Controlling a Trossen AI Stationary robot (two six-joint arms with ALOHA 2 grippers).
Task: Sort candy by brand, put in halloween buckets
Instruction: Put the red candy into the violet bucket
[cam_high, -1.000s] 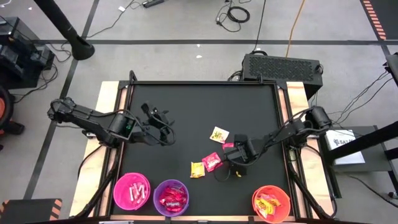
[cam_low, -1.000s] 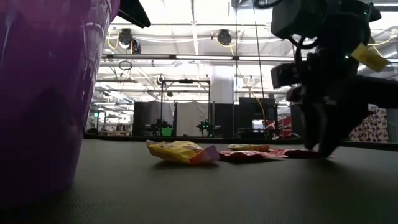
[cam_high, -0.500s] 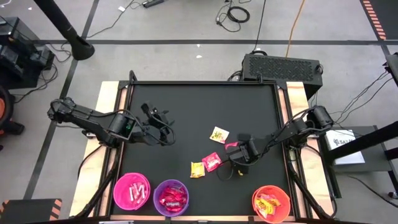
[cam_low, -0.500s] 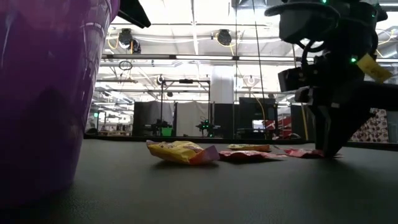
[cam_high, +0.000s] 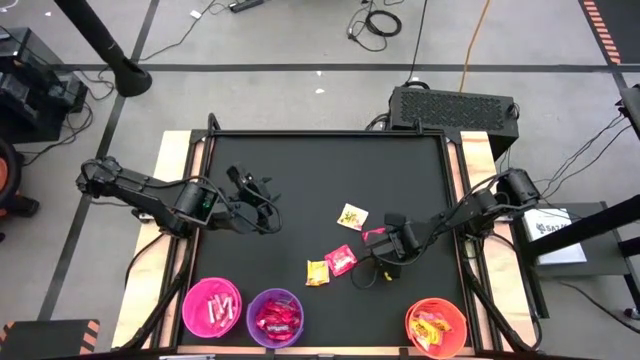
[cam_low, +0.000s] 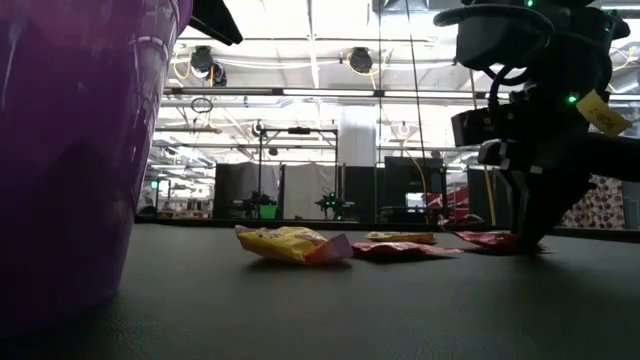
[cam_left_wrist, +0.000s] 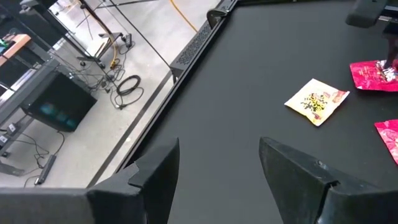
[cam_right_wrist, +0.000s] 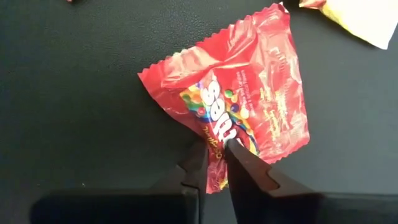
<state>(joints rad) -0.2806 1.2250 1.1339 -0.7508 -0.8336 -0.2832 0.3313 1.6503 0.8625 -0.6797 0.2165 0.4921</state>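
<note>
Right tool (cam_right_wrist: 214, 163): lower right of centre in the high view, pinching the red packet's (cam_right_wrist: 239, 106) edge on the table (cam_high: 300, 170).
Left tool (cam_left_wrist: 217, 162): wide, empty, left of centre.
Buckets (cam_high: 273, 317): bottom edge.
</note>
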